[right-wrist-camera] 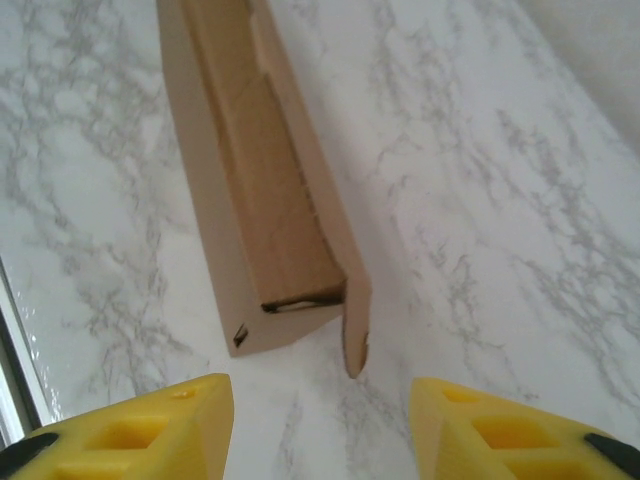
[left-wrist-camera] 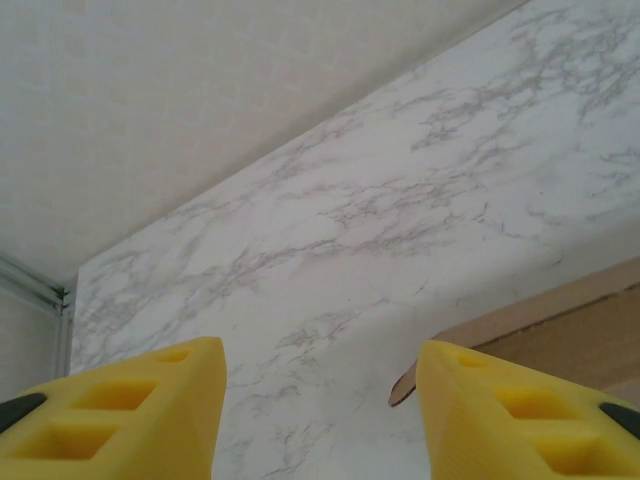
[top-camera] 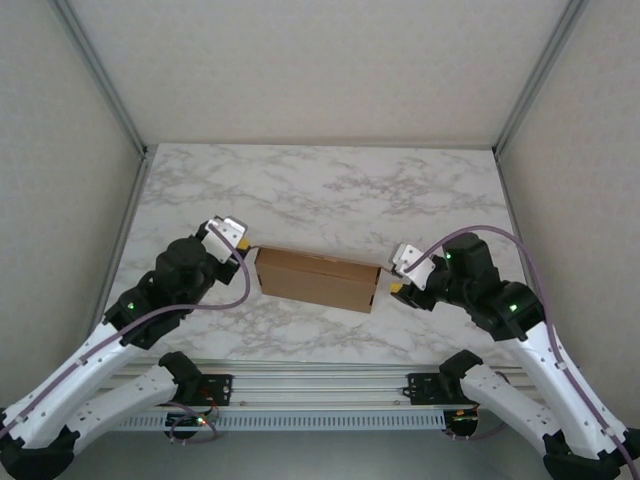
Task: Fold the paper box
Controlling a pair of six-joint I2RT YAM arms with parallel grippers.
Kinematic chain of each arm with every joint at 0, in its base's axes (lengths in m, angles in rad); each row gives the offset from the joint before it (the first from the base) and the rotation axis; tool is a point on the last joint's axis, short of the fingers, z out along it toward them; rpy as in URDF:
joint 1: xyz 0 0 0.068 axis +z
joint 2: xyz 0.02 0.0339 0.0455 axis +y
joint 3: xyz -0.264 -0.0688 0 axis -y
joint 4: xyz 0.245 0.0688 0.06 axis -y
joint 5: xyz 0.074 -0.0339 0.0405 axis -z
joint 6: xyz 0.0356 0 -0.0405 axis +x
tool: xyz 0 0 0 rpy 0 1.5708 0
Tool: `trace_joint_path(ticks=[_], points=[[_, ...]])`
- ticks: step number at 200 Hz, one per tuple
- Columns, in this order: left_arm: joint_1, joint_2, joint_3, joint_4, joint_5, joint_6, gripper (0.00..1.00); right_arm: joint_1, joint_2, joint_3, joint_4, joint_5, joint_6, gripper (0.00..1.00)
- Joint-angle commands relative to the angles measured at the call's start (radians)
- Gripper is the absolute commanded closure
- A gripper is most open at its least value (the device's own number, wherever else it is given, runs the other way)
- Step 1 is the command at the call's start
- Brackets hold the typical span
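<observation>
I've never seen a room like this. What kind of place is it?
Probably a robot test booth, not a home: two robot arms bolted to a metal rail, plain white walls around a marble-look table holding a paper box.

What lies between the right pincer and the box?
Nothing but bare marble table: in the right wrist view, an uncovered strip separates the open right pincer from the near end of the box.
</observation>
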Motion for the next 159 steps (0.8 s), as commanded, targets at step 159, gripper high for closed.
trace_joint_path(ticks=[159], points=[[0.155,-0.225,-0.334,0.123,0.246,0.429,0.40,0.008,-0.042,-0.138,0.286,-0.026,0.005,0.52]])
